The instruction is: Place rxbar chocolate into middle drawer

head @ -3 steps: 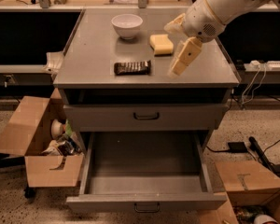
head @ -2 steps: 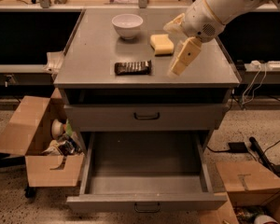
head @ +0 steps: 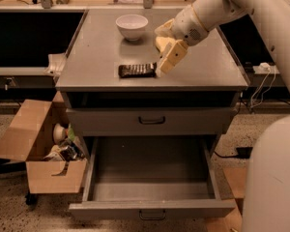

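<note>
Gripper (head: pixel 160 52) low over desk (head: pixel 96 57), jaws apart, near one at the right end of rxbar chocolate (head: pixel 137 70), which lies close to the near edge. Middle drawer (head: pixel 152 209) pulled out below.

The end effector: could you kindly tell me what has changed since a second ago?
The end effector moved leftward in view across the cabinet top, up to the end of the rxbar chocolate; nothing was picked up. The bar, white bowl and open middle drawer stayed put.
</note>
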